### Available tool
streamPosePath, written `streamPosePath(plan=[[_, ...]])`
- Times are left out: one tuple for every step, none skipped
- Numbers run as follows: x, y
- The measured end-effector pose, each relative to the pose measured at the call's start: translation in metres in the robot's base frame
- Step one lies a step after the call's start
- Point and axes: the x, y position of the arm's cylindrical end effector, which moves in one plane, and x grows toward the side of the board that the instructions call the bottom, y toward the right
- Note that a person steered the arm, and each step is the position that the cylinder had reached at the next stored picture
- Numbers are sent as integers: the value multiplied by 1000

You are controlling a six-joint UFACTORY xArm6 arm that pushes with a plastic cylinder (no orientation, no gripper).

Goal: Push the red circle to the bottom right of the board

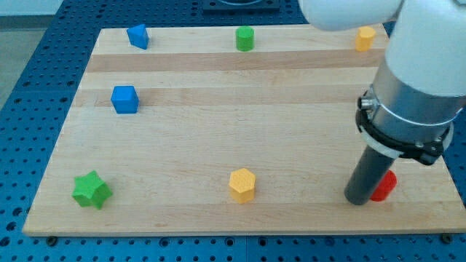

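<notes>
- Near the surface's (218, 218) bottom-right corner: red circle (385, 185), partly hidden behind my tip (357, 199), touching on its left.
- No gripper fitted; nothing to open or close.
- Risk: a strong rightward shove sends it over the edge.

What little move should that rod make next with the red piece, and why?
Probably a short push toward the view's right and slightly down: my tip sits against the left side of the red circle, which is near the board's bottom right corner, not quite in it.
</notes>
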Motion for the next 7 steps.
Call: streamPosePath(plan=[[0,12],[0,18],[0,18],[-2,10],[-11,0],[-27,0],[-33,13]])
